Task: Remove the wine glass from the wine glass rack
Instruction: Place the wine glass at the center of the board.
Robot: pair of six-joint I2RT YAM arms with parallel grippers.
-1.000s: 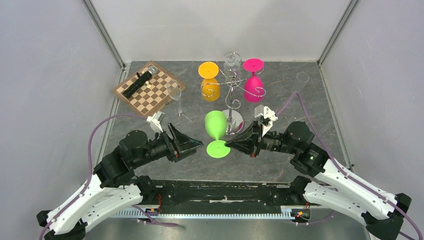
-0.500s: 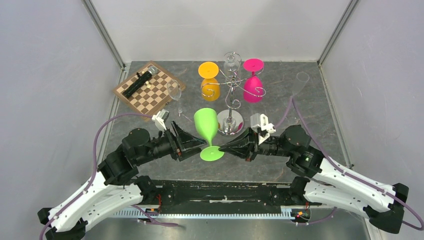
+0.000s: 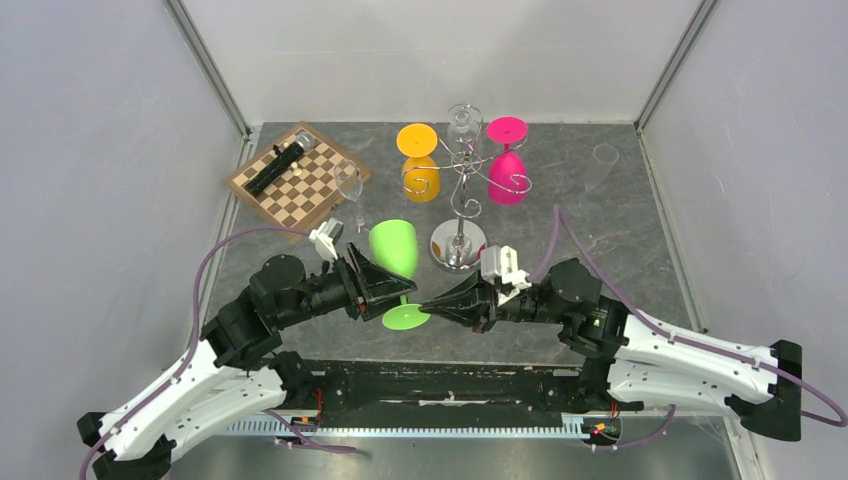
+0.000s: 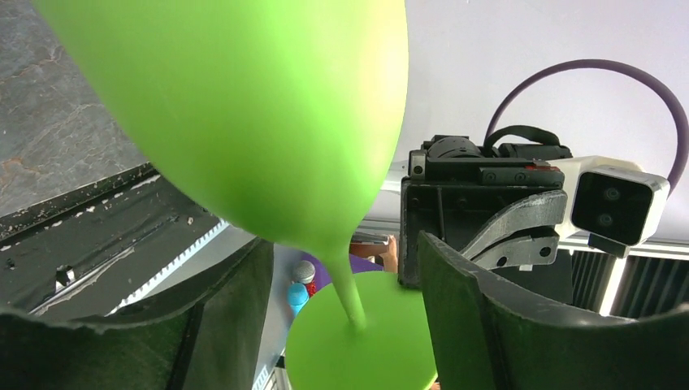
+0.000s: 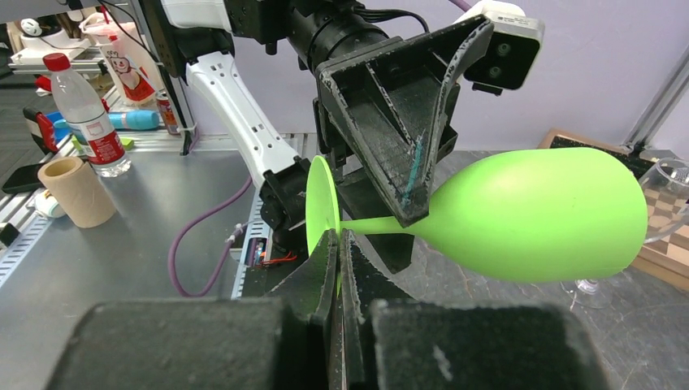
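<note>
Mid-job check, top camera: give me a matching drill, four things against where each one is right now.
1. green glass
2. orange glass
3. pink glass
4. chessboard

A. hangs on the rack, left side in the top view
B. lies flat, far left
C. gripped at its foot by the right end effector
D. hangs on the rack, right side in the top view

Pairs: 1-C, 2-A, 3-D, 4-B

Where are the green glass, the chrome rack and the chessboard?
green glass (image 3: 393, 247), top view, on its bowl.
rack (image 3: 459, 246), top view, on its round base.
chessboard (image 3: 310, 196), top view, on bare squares.
</note>
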